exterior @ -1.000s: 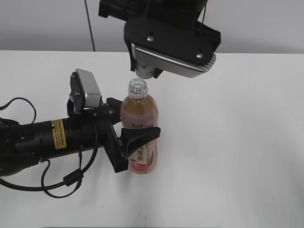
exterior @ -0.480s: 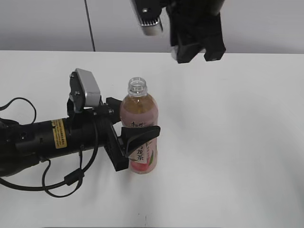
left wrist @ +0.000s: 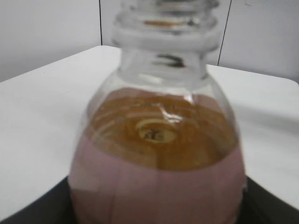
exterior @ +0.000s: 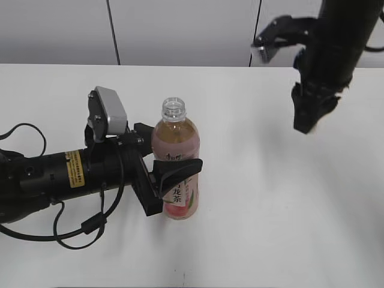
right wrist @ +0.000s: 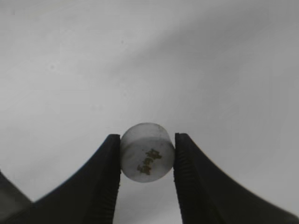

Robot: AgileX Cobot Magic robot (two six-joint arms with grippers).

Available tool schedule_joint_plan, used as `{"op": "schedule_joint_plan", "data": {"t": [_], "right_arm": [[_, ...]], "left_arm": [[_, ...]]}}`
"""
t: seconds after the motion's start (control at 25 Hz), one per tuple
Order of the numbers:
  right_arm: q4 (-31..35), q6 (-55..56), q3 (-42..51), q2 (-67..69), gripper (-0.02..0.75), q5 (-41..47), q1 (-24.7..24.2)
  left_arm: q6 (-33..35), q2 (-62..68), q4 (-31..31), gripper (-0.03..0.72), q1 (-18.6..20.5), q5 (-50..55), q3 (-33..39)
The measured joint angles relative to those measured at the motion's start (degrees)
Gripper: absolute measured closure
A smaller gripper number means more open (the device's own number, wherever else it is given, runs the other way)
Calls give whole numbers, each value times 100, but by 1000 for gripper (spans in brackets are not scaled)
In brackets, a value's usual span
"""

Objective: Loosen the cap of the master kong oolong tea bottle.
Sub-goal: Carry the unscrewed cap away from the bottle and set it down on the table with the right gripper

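The master kong oolong tea bottle (exterior: 176, 168) stands upright on the white table with its neck open and no cap on it. My left gripper (exterior: 165, 180) is shut on the bottle's body around the pink label. In the left wrist view the bottle (left wrist: 159, 154) fills the frame, amber tea showing under the open neck. My right gripper (exterior: 306, 117) hangs above the table at the right, well away from the bottle. In the right wrist view it (right wrist: 147, 158) is shut on the small white cap (right wrist: 147, 157), dark print on its top, above the bare table.
The white table (exterior: 270, 210) extends around the bottle, with a grey wall behind. The left arm's black body and its cable (exterior: 60, 228) lie across the table's left side.
The right arm has swung from above the bottle's neck to the right and lower, carrying the cap. The left gripper and the bottle have not moved.
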Motion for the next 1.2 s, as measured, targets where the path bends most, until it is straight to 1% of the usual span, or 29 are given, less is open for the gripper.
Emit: {"op": "schedule_joint_plan", "data": {"t": [0.08,0.12,0.28,0.4,0.48,0.64,0.76,0.84,0.88,0.92,1.04,1.08,1.12,1.2], "right_arm": [[92,433,508,0,468,-8,-155],[104,638,809,0,468,-154,-217],[-30,1347,1830,0,468,-1078,-277],[-42,1803,2368,-2,468,-1712,-277],[-42,1989,2572,6,468,-1963,-277],[-47,2190,2622,357,468,-2366,-277],[-47,2213,2627,707,465,-2443,-277],[-42,2235,2632,787,439,-2443,-277],[-20,2257,2632,799,407,-2450,-277],[-5,2309,2613,799,360,-2450,-277],[7,2743,2448,799,183,-2389,-277],[1,2906,2362,799,141,-2291,-277],[1,3035,2283,799,125,-2160,-277],[-4,3267,2194,705,137,-1864,-277]], "left_arm": [[0,0,-6,261,0,0,0],[0,0,-6,261,0,0,0],[0,0,-6,261,0,0,0],[0,0,0,261,0,0,0],[0,0,0,261,0,0,0],[0,0,0,261,0,0,0],[0,0,0,261,0,0,0],[0,0,0,261,0,0,0],[0,0,0,261,0,0,0],[0,0,0,261,0,0,0],[0,0,0,261,0,0,0],[0,0,0,261,0,0,0],[0,0,0,261,0,0,0],[0,0,0,261,0,0,0]]}}
